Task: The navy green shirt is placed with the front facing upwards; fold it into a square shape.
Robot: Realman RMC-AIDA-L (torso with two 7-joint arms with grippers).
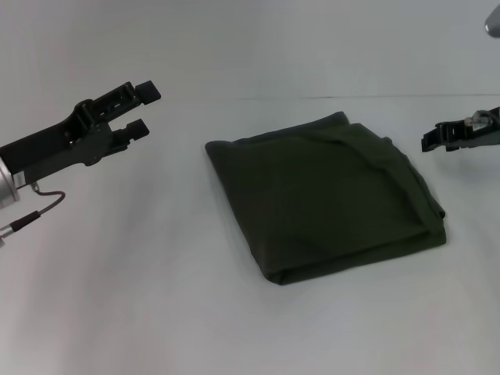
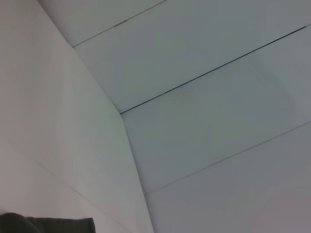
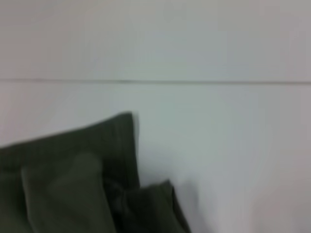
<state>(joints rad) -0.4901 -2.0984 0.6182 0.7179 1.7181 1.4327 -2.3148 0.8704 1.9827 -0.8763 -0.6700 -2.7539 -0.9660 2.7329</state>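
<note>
The navy green shirt (image 1: 328, 199) lies folded into a rough square in the middle of the white table, with no print showing. A corner of it shows in the left wrist view (image 2: 48, 225), and folded layers of it fill the lower part of the right wrist view (image 3: 73, 179). My left gripper (image 1: 142, 108) hovers left of the shirt, open, with nothing between its fingers. Off the shirt's far right corner is my right gripper (image 1: 431, 141), apart from the cloth.
The white table (image 1: 156, 312) runs all around the shirt, with a thin seam line (image 1: 351, 97) at the back. A cable (image 1: 43, 207) hangs under the left arm. A grey object (image 1: 492, 26) shows at the top right corner.
</note>
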